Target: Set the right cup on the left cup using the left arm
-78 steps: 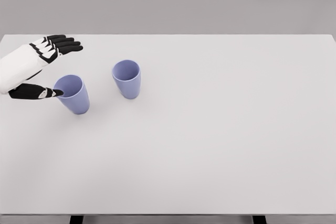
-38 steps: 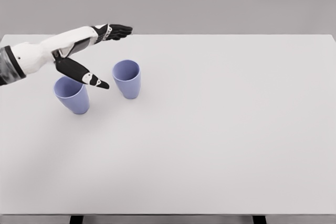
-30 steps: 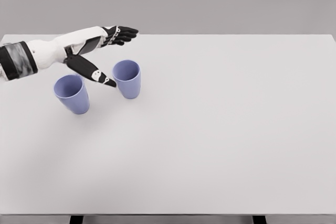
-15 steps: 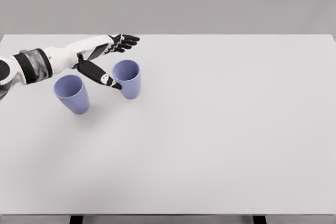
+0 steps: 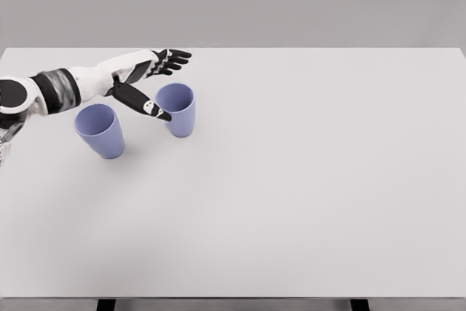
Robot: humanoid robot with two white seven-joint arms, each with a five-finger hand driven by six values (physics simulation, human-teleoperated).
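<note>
My left hand brackets the right cup, not yet gripping it.

My black-fingered left hand (image 5: 149, 81) is spread wide around the right-hand lavender plastic tumbler (image 5: 175, 109): the thumb lies against its near left wall and the four fingers (image 5: 173, 57) reach past its far side, well clear of the rim, so nothing is clamped yet. I judge this stance is a side grasp, leaving the mouth free for a lift. That cup stands upright on the plain white table (image 5: 306, 180), and as far as I can see it holds nothing. The left-hand lavender plastic tumbler (image 5: 100, 130) stands just beside it, apart, tilted slightly in this view, its open mouth seemingly empty and ready to receive the other.
</note>
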